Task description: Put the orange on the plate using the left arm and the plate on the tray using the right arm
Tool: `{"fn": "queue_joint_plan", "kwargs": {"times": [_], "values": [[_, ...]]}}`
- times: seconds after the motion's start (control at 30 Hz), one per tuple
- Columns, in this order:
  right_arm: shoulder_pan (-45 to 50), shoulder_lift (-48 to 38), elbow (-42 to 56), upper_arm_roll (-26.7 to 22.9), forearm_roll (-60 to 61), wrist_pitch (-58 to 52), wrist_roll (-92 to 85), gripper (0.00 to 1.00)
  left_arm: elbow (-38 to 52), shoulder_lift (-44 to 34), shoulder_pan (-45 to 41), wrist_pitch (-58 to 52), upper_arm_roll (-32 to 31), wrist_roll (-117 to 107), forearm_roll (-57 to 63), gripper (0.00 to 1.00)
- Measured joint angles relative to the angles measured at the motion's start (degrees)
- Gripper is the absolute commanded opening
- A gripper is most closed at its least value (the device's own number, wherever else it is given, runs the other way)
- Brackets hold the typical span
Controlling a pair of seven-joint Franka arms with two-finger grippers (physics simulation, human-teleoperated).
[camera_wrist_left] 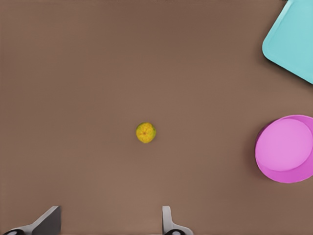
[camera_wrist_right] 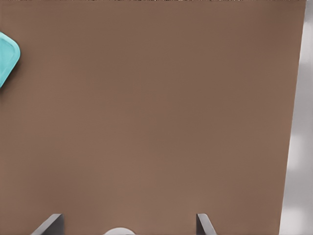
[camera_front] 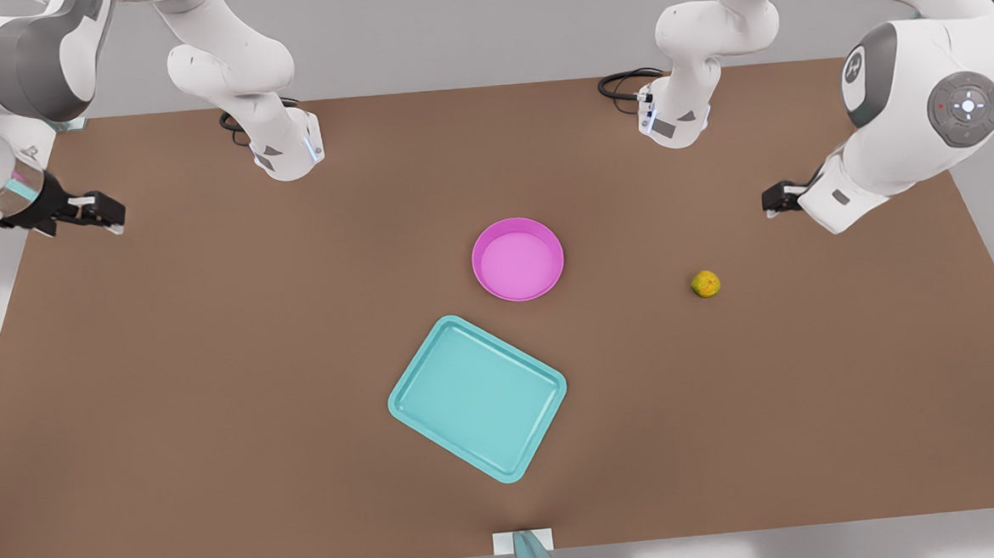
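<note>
The small yellow-orange orange [camera_front: 705, 283] lies on the brown table toward the front view's right, also seen as the orange [camera_wrist_left: 145, 132] ahead of my open left gripper [camera_wrist_left: 110, 226]. That left gripper [camera_front: 775, 200] hovers above the table beyond the fruit. The pink plate [camera_front: 517, 258] sits empty mid-table, with the teal tray [camera_front: 478, 397] just in front of it, apart from it. The plate [camera_wrist_left: 286, 147] and tray [camera_wrist_left: 293, 41] also show from the left wrist. My right gripper [camera_front: 109, 214] waits at the front view's far left, open [camera_wrist_right: 127, 226], with a tray corner [camera_wrist_right: 7, 56] in its view.
Both arm bases [camera_front: 286, 150] [camera_front: 674, 121] stand at the table's back edge with black cables beside them. A small grey-white mount [camera_front: 526, 550] sits at the front edge. The table's side edge [camera_wrist_right: 296, 147] runs close to my right gripper.
</note>
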Motion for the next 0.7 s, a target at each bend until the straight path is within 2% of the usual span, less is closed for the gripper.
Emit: {"fn": "queue_joint_plan", "kwargs": {"times": [0.1,0.17,0.23,0.3,0.4,0.53,0.7], "values": [[0.0,0.0,0.0,0.0,0.0,0.8,-0.3,1.00,-0.7,2.4,-0.2,0.6,0.0,-0.3,0.1,1.00],[0.1,0.1,0.0,0.0,0.0,1.1,-0.5,1.00,-8.8,7.2,-1.1,2.7,0.0,-0.5,0.2,1.00],[0.3,0.1,0.0,0.0,0.0,1.4,-0.6,1.00,-17.9,12.1,-2.2,9.9,0.0,-0.9,0.2,1.00],[0.5,0.1,0.0,0.0,0.0,1.6,-0.8,1.00,-25.8,13.9,-2.6,19.1,0.6,-1.3,0.2,1.00],[0.9,0.1,0.0,0.0,0.0,1.7,-1.0,1.00,-32.6,14.6,-2.4,31.7,2.8,-1.8,0.2,1.00],[1.5,0.1,0.0,0.0,0.0,1.9,-1.2,1.00,-36.9,15.5,-2.4,43.4,4.0,-2.4,0.2,1.00],[2.0,0.2,0.0,0.0,0.0,1.9,-1.4,1.00,-38.7,16.2,-2.6,49.8,4.1,-2.9,0.1,1.00]]}}
